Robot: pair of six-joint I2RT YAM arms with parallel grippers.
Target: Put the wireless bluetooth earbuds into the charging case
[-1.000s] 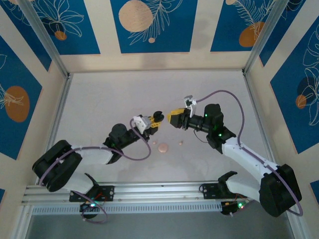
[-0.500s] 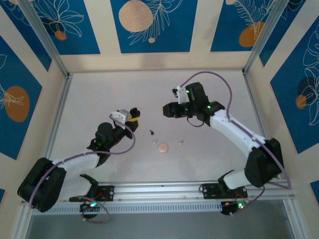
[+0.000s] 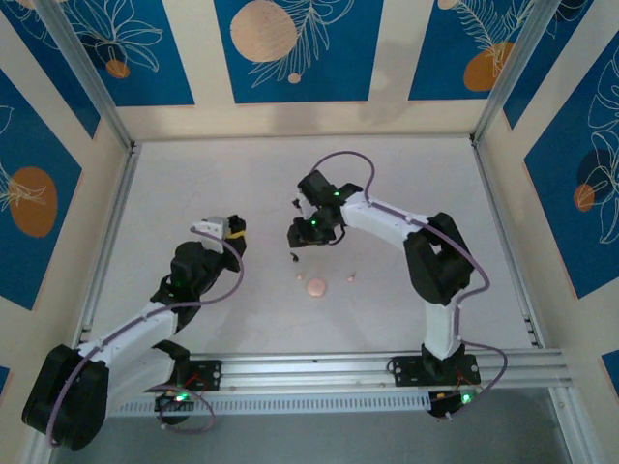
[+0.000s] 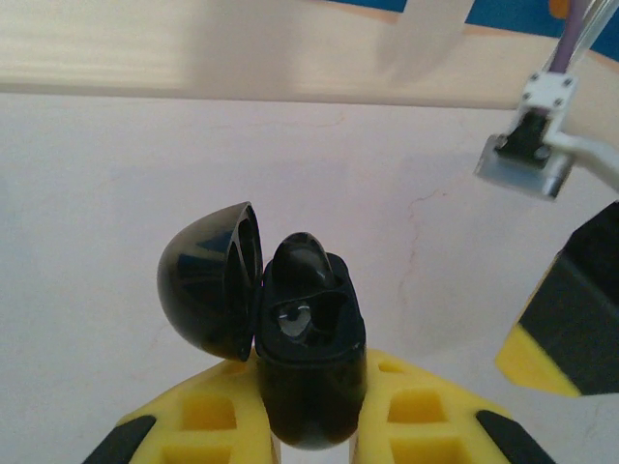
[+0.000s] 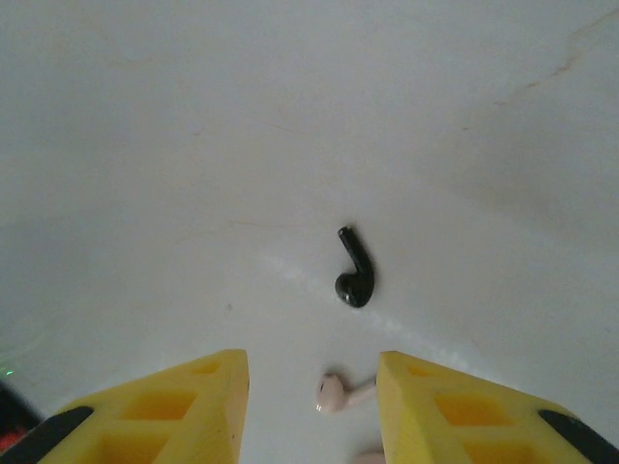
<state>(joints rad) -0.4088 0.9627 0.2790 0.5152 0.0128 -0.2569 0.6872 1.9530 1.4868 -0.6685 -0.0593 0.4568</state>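
— What's the left gripper [image 4: 309,430] doing?
— It's pinching the black charging case [image 4: 308,338] over the left side of the table [image 3: 193,184], with the lid [image 4: 208,280] swung open.
— And the right gripper [image 5: 311,382]?
— Its claw is spread and empty, mid-table. A black earbud [image 5: 355,273] lies just beyond its fingertips and a pink earbud [image 5: 332,393] lies between them.
— Anything nearer?
— A round pink case [image 3: 316,287], with another pink bud [image 3: 351,277] to its right.
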